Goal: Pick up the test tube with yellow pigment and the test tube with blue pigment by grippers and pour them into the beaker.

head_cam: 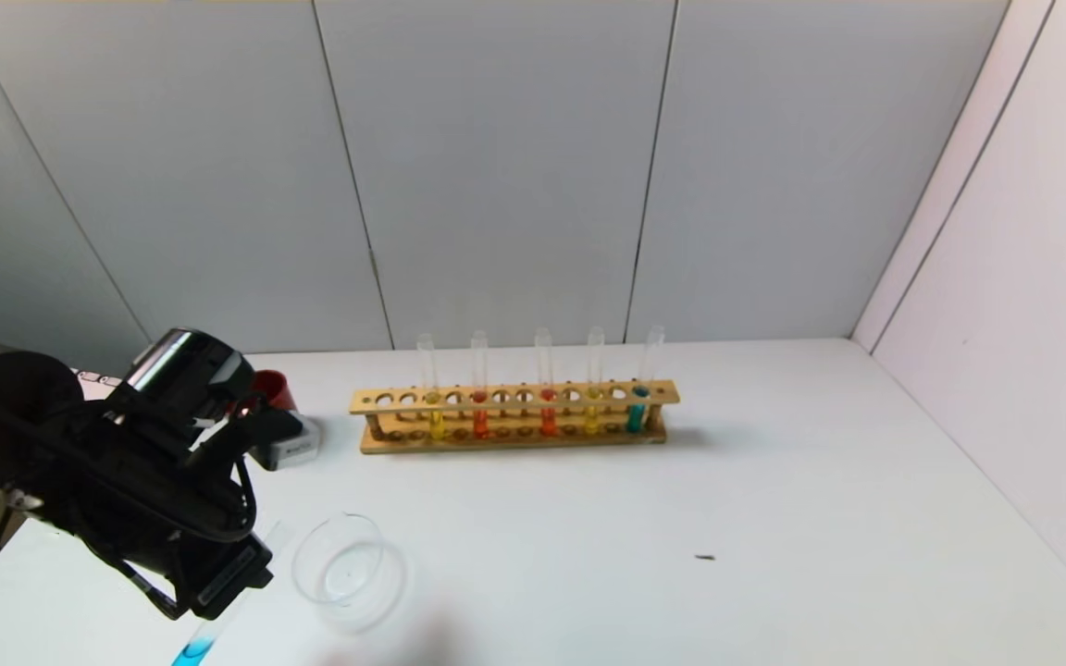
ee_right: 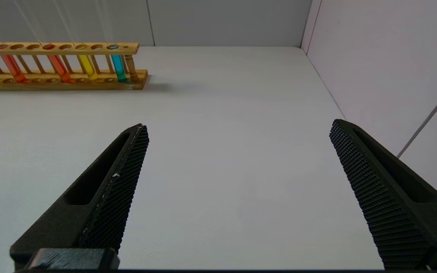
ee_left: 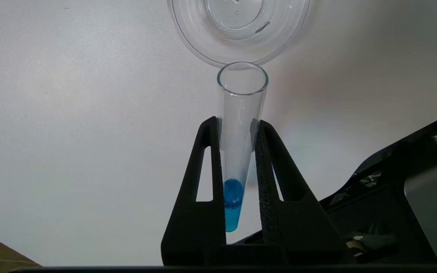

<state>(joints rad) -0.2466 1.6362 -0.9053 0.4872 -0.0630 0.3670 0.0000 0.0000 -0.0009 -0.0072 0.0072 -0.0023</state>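
Note:
My left gripper (head_cam: 229,585) is shut on the test tube with blue pigment (head_cam: 218,622), near the table's front left. In the left wrist view the fingers (ee_left: 212,151) clamp the tube (ee_left: 241,98) about mid-length. The blue liquid sits in its round bottom, and its open mouth lies just short of the beaker's rim. The beaker (head_cam: 348,569) (ee_left: 237,41) is clear and holds no coloured liquid. Two test tubes with yellow pigment (head_cam: 436,421) (head_cam: 591,416) stand in the wooden rack (head_cam: 514,439). My right gripper (ee_right: 237,127) is open and empty above bare table; it is out of the head view.
The rack (ee_right: 63,81) also holds two orange-red tubes (head_cam: 480,421) (head_cam: 547,418) and a teal-blue tube (head_cam: 635,414). A dark red cup (head_cam: 272,388) and a white-grey block (head_cam: 291,450) stand at the left behind my left arm. Walls close the back and right.

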